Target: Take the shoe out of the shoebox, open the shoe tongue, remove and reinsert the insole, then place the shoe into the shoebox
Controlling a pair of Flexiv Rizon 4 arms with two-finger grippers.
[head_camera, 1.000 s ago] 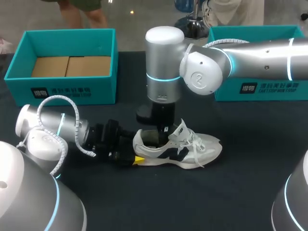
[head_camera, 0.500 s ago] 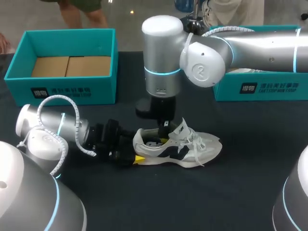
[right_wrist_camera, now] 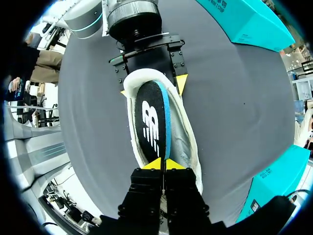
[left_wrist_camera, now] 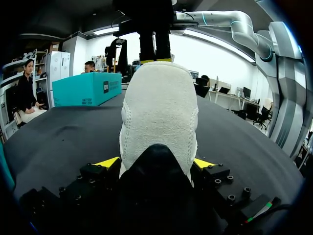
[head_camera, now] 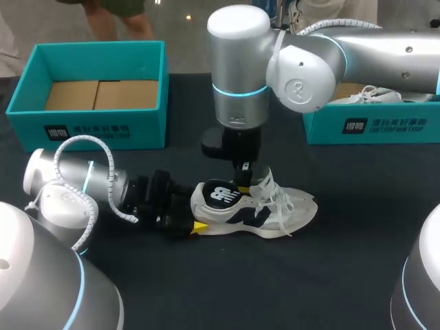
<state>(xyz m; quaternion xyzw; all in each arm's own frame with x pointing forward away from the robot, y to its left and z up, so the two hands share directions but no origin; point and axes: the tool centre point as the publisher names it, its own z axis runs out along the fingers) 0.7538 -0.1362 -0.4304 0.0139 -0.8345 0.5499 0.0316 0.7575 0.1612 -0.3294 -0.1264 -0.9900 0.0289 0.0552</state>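
- Right gripper (right_wrist_camera: 161, 164), one of two in view, hung straight over the shoe's opening with its yellow tips drawn narrow, pinching the edge of the insole (right_wrist_camera: 152, 125) between them.
- Left gripper (left_wrist_camera: 155, 163) lay low on the table (head_camera: 206, 289), coming in from 9 o'clock; its two yellow fingers (left_wrist_camera: 108, 162) stood wide enough to clamp the heel of the shoe (left_wrist_camera: 159, 105), one on each side.
- One shoe (head_camera: 282, 213) rested on the table near the middle, upright on its sole, heel toward 9 o'clock and toe toward 3 o'clock. It was off-white with dark side panels and white laces.
- One insole (head_camera: 220, 193), black with a white mark and a blue rim, sat tilted in the shoe's opening, its heel end lifted above the collar, its fore part running down inside under the right gripper (head_camera: 242, 183).
- Two teal shoeboxes stood at the far side of the table, well apart from the shoe.
- First shoebox (head_camera: 89, 130), at 10 o'clock from the shoe, was open, with two tan cardboard panels (head_camera: 100, 95) side by side on its floor.
- Second shoebox (head_camera: 371, 127), at 2 o'clock, held a second shoe (head_camera: 375, 95), pale like the first, partly hidden behind the right arm.
- From the right wrist, the left gripper (right_wrist_camera: 151, 87) showed at the heel end, directly ahead past the insole.
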